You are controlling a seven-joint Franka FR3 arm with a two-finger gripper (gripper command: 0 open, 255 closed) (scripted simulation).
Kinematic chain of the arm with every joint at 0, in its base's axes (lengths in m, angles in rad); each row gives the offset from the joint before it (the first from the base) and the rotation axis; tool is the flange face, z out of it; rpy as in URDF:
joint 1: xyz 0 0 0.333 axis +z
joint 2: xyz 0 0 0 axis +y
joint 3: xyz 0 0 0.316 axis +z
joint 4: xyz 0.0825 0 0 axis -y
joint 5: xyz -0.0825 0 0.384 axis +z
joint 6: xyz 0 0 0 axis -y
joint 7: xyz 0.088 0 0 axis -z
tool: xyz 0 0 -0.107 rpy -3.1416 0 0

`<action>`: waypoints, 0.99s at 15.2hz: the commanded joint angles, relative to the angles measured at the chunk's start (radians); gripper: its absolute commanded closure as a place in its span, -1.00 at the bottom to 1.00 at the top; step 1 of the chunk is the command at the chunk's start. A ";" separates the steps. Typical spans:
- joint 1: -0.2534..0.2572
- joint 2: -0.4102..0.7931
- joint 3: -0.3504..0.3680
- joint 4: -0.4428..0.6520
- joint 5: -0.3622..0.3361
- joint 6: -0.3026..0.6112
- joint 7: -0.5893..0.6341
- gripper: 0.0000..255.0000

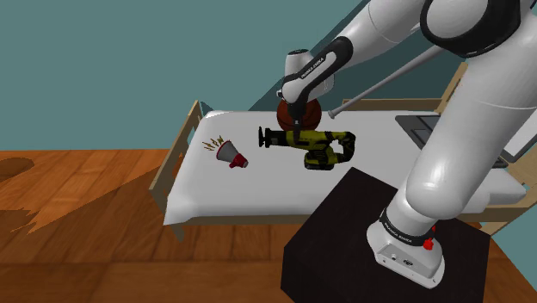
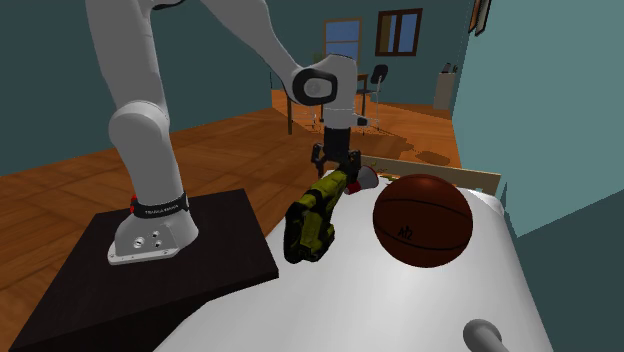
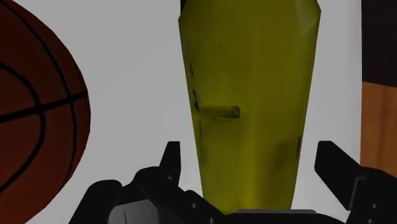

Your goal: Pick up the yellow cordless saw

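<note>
Currently gripper (image 3: 250, 153) straddles the yellow cordless saw (image 3: 248, 95) on the bed (image 1: 224, 194), jaws wide, no contact; closing and lifting not yet done.

Smooth, plain finishes, with wood grain on the floor.
The saw (image 3: 248, 95) has a yellow body that looks like smooth, faintly glossy plastic. The basketball (image 2: 423, 220) carries a soft sheen. The bed top (image 1: 258, 194) is matt white and its frame (image 1: 176, 142) is pale wood. The floor (image 1: 77, 224) shows polished wood grain. The arm (image 1: 465, 129) is glossy white, the stand (image 1: 336, 232) matt black.
</note>
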 commanded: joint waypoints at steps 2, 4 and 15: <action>0.000 0.018 0.000 -0.006 0.005 0.024 -0.003 -1.00; 0.000 0.018 0.000 -0.007 0.004 0.025 -0.003 1.00; 0.000 -0.003 0.000 0.001 -0.001 -0.003 0.000 1.00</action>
